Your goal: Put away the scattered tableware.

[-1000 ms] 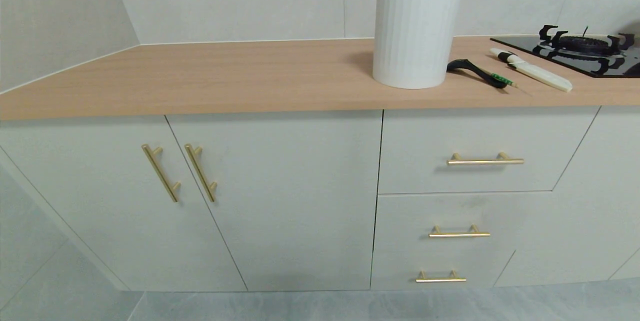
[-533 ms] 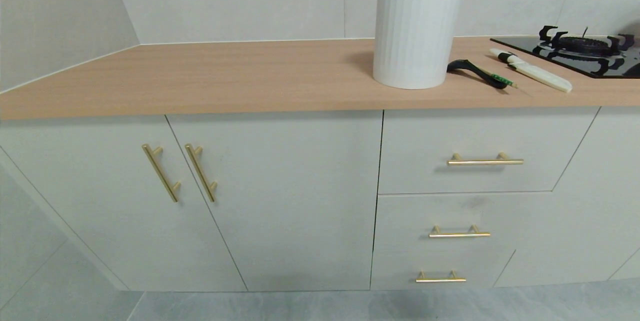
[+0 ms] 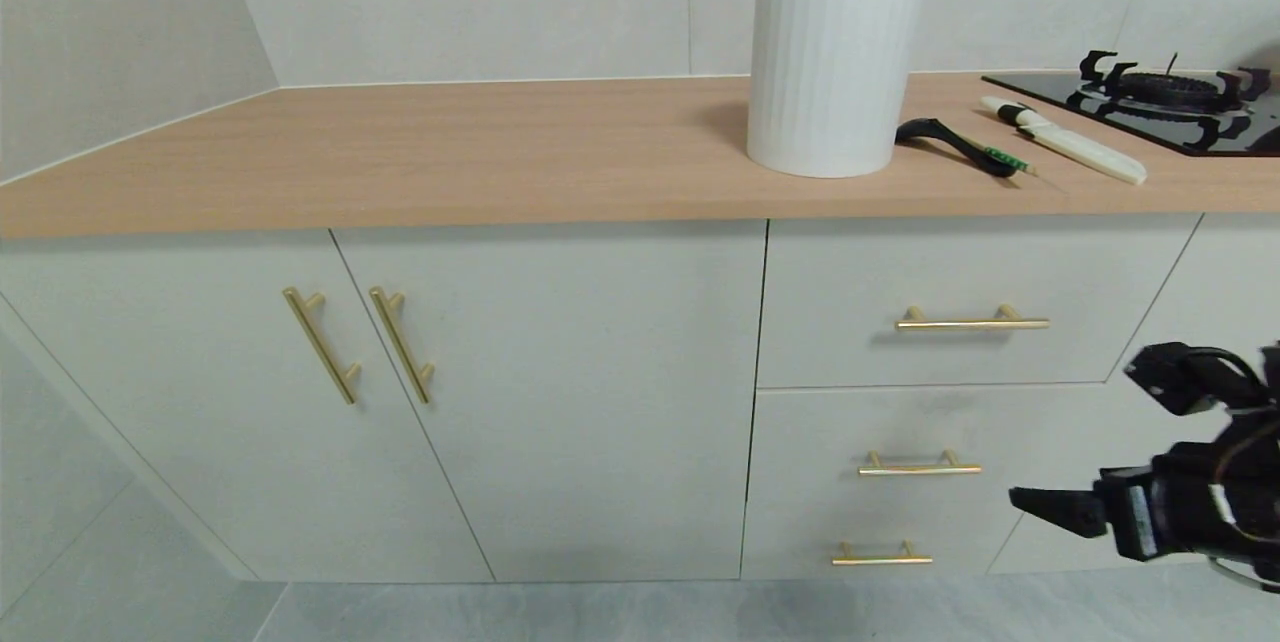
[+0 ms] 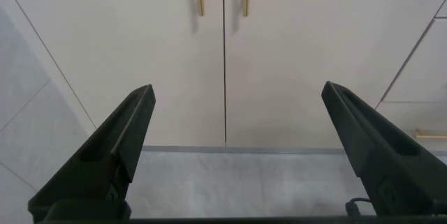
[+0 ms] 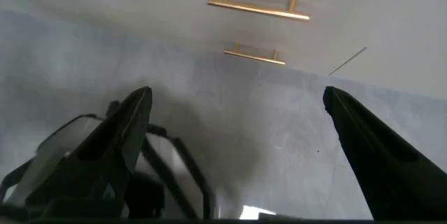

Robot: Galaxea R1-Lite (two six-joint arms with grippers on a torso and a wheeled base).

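Low by the drawers (image 3: 960, 267), right claw (image 3: 1070, 433) released, left claw (image 4: 236, 91) released facing cabinet doors (image 4: 300, 63)

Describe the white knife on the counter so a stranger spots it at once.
On the wooden counter, look between the tall white ribbed canister and the black stove. The knife lies nearest the stove: long and white with a black band, unlike the black-handled tool beside it.
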